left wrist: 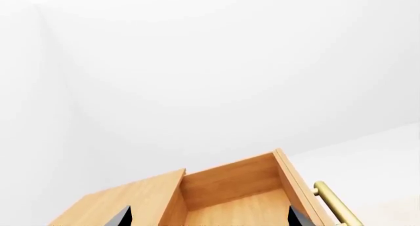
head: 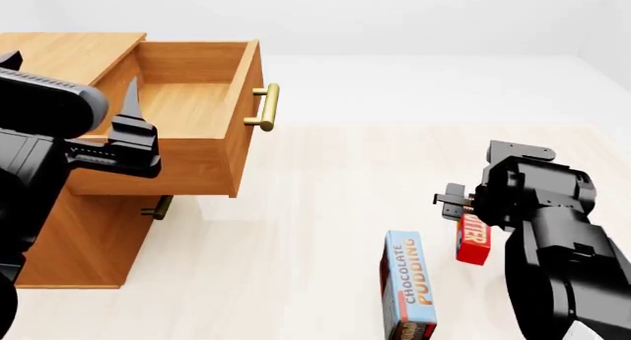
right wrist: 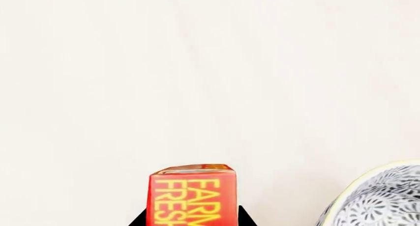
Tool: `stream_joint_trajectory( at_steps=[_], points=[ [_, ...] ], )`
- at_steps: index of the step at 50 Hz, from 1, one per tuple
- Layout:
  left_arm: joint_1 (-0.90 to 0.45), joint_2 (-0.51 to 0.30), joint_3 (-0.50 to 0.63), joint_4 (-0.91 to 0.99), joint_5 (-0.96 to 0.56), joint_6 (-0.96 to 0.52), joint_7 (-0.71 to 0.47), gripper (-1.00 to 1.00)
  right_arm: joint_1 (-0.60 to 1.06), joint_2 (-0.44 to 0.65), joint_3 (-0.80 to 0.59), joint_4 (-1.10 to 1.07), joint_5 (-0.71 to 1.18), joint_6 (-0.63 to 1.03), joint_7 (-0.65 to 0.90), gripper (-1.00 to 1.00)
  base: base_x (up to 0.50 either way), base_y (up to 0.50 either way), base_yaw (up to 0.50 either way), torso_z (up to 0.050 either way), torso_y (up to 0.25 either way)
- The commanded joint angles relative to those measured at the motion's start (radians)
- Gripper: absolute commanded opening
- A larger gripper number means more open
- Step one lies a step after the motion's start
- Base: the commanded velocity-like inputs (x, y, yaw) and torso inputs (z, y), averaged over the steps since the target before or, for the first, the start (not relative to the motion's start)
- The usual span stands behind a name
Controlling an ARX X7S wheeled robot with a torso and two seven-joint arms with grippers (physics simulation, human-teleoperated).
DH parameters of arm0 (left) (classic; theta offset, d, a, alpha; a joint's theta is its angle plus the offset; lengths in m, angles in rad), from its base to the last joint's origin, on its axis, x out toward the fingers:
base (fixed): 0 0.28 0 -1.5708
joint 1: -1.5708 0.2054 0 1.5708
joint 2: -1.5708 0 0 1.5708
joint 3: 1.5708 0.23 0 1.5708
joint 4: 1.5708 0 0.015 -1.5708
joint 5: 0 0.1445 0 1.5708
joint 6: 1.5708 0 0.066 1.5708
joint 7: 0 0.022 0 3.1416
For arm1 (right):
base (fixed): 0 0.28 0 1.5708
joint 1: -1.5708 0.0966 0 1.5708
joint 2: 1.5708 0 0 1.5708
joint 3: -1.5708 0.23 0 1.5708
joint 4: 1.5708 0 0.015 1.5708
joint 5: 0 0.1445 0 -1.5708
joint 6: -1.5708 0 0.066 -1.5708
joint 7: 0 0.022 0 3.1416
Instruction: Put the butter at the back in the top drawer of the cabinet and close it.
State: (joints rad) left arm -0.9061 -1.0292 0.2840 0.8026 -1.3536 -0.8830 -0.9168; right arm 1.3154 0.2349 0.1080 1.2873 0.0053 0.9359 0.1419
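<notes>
Matte black boxy arms, ribbed left end effector [head: 128, 144] casing

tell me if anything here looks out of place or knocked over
Nothing looks spilled or damaged. The top drawer of the cabinet is pulled out and empty. The butter and the chocolate pudding box lie on the floor, not on a shelf, the butter under the right tool.

1. The head camera looks forward and down over the cabinet [head: 74, 229], the floor and both arms.
2. The left wrist camera sits close above the top drawer [left wrist: 243, 196], shared with the head view.
3. The right wrist camera hangs near the butter [right wrist: 194, 199], likewise shared.
</notes>
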Motion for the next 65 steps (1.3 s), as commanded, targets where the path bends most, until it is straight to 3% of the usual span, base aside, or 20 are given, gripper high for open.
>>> stream_joint_trajectory(
  at_steps=[1, 23, 25, 28, 30, 40, 49, 53, 58, 65],
  points=[
    [0.014, -0.005, -0.002, 0.005, 0.002, 0.007, -0.001, 1.0, -0.012, -0.006, 0.017, -0.235, 0.02, 0.113, -0.007, -1.0, 0.0, 0.0, 0.0, 0.0, 0.0],
    [0.049, -0.017, -0.007, 0.045, -0.007, 0.023, -0.014, 1.0, -0.05, -0.045, 0.086, -1.094, 0.088, 0.633, 0.026, -1.0, 0.0, 0.0, 0.0, 0.0, 0.001],
    [0.054, -0.02, -0.009, 0.057, -0.008, 0.026, -0.019, 1.0, -0.037, -0.026, 0.084, -1.109, 0.206, 0.635, 0.107, -1.0, 0.0, 0.0, 0.0, 0.0, 0.005],
    [0.068, -0.022, -0.01, 0.078, -0.003, 0.032, -0.026, 1.0, -0.026, 0.054, 0.085, -1.136, 0.647, 0.634, 0.473, -1.0, 0.0, 0.0, 0.0, 0.0, 0.0],
    [0.078, -0.021, -0.008, 0.09, 0.006, 0.035, -0.027, 1.0, -0.012, 0.079, 0.083, -1.145, 0.883, 0.633, 0.617, -1.0, 0.0, 0.0, 0.0, 0.0, 0.0],
    [0.107, 0.001, 0.034, 0.159, 0.11, 0.024, -0.021, 1.0, 0.05, 0.114, 0.036, -1.169, 1.372, 0.626, 0.987, -1.0, 0.0, 0.0, 0.0, 0.002, 0.001],
    [0.067, 0.104, 0.213, 0.242, 0.303, -0.071, -0.048, 1.0, 0.097, 0.094, 0.011, -1.164, 1.62, 0.604, 1.187, -1.0, 0.0, 0.0, 0.0, 0.0, 0.001],
    [-0.069, 0.099, 0.44, 0.244, 0.323, -0.021, -0.143, 1.0, 0.115, 0.083, 0.003, -1.161, 1.682, 0.583, 1.229, -1.0, 0.0, 0.0, 0.0, 0.0, 0.002],
    [-0.171, 0.146, 0.603, 0.243, 0.341, -0.028, -0.219, 1.0, 0.125, 0.066, -0.014, -1.164, 1.744, 0.564, 1.27, -1.0, 0.0, 0.0, 0.0, 0.0, 0.0],
    [-0.242, 0.254, 0.708, 0.232, 0.336, -0.079, -0.284, 1.0, 0.135, 0.054, -0.043, -1.169, 1.83, 0.537, 1.327, -1.0, 0.0, 0.0, 0.0, 0.0, 0.001]
  ],
)
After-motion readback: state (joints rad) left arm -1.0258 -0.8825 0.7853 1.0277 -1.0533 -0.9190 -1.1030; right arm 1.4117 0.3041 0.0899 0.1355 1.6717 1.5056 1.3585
